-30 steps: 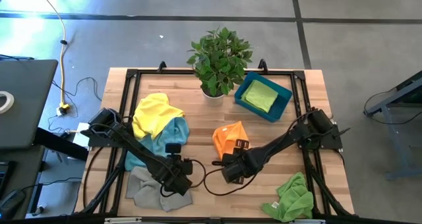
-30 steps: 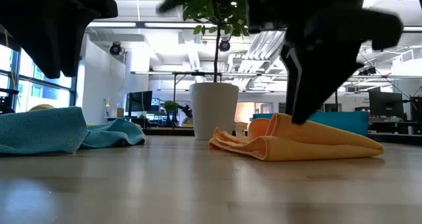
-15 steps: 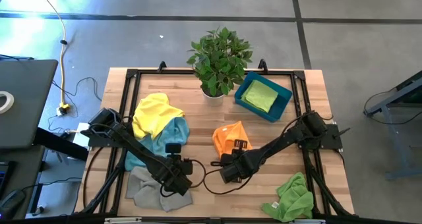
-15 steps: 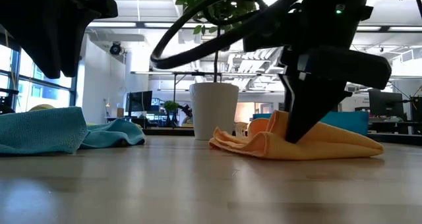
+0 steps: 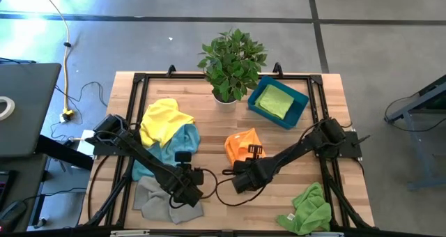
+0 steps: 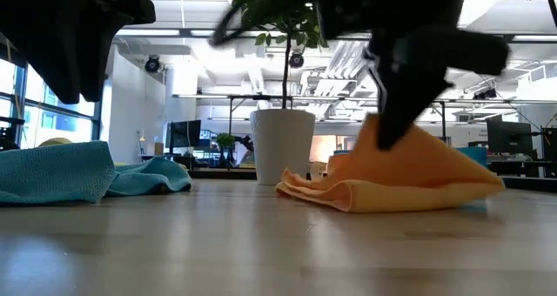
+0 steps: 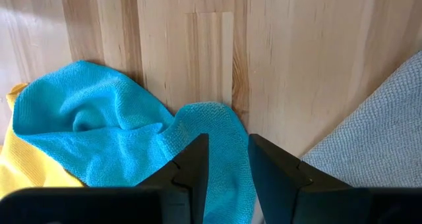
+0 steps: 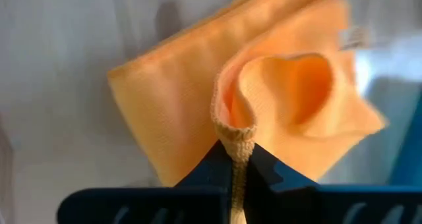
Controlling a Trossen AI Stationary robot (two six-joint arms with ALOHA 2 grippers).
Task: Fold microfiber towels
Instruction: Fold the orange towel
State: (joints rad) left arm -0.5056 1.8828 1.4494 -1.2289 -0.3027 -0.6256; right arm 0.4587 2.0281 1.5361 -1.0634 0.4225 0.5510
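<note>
Where its two fingers meet on a pinched hem of the orange towel point(image 8: 264, 99), we see the right end effector point(image 8: 235, 163) fully closed, gripping that edge so the cloth bunches up into a small loop just past the fingertips. In the low view the same towel point(image 6: 409, 170) rises to a peak under the dark end effector point(image 6: 409, 87), while its lower edge lies on the counter point(image 6: 261, 244). From above we find the right end effector point(image 5: 245, 176) near the middle of the counter point(image 5: 209, 125), at the near edge of the orange towel point(image 5: 240, 143). The left end effector point(image 7: 227, 165) hovers with its fingers somewhat apart and nothing between them; past them we see the light blue towel point(image 7: 119, 138), a corner of the yellow towel point(image 7: 26, 174) and a corner of the grey towel point(image 7: 376, 138). In the high view the left end effector point(image 5: 182, 188) sits over the near left part of the counter, above the grey towel point(image 5: 150, 199). Farther out, the yellow towel point(image 5: 164, 118) lies partly over the light blue towel point(image 5: 182, 141) on the left side. A green towel point(image 5: 306, 209) lies crumpled at the near right corner, and another green towel point(image 5: 275, 101) lies folded inside the teal bin point(image 5: 298, 103) at the far right. A potted plant point(image 5: 230, 63) stands beside the bin at the far edge.
</note>
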